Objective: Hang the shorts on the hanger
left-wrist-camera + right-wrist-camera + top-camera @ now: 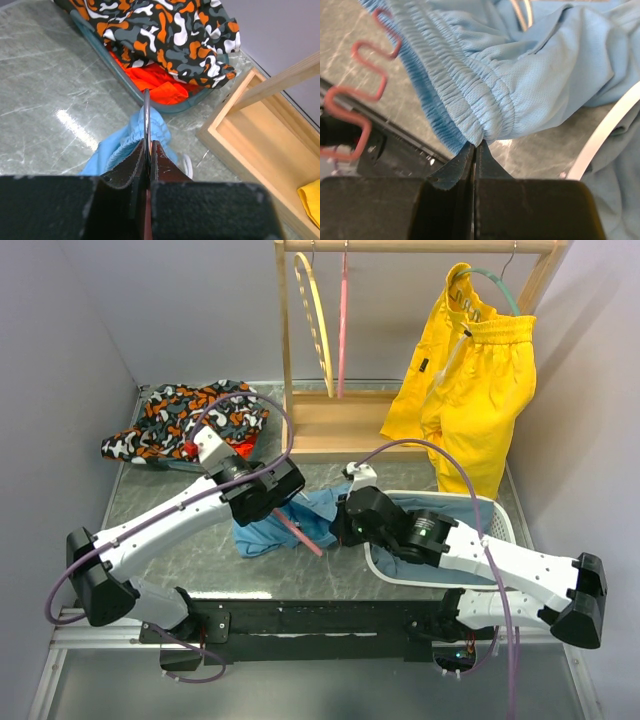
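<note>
1. The left gripper (283, 508) sits near the middle of the counter (170, 540). Its jaws are pressed together on the thin grey hook (146, 112) of the hanger (303, 536).
2. The pink bar of the hanger sticks out from the left jaws toward 5 o'clock. It lies across the shorts (262, 537).
3. The shorts are light blue. They lie in a crumpled heap in the middle of the counter, between the two grippers.
4. The right gripper (338, 523) is just at 3 o'clock from the left one. Its jaws are squeezed shut on the stretchy, wrinkled waistband of the shorts. The waistband is lifted a little above the counter.
5. In the right wrist view, the wavy pink part of the hanger shows at 9 o'clock from the waistband.
6. A white basket (505, 525) sits at 4 o'clock on the counter. The right arm reaches over it.
7. A spotted orange, black and white cloth (185, 420) lies at 10 o'clock. In the left wrist view it hangs over a dark basket (115, 80) with bright orange cloth inside.
8. A wooden rack (340, 425) stands at 12 o'clock. A yellow hanger (315, 320) and another pink hanger (343, 320) hang from its bar.
9. Yellow shorts (470, 380) hang on a green hanger (495, 282) at 1 o'clock.
</note>
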